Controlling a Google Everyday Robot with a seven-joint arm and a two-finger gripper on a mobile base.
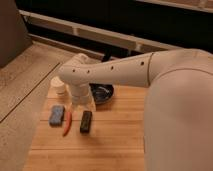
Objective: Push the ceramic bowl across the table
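Note:
The ceramic bowl (104, 93) is dark, glossy and shallow. It sits near the far edge of the wooden table (110, 145), partly hidden behind my arm. My white arm reaches in from the right and bends down at its wrist just left of the bowl. The gripper (81, 104) points down at the table beside the bowl's left rim, mostly hidden by the wrist. Whether it touches the bowl cannot be told.
A small white cup (59, 86) stands at the table's far left corner. A blue sponge (56, 115), an orange carrot-like object (67, 123) and a black bar (86, 121) lie in a row left of centre. Speckled grey floor (20, 85) lies to the left.

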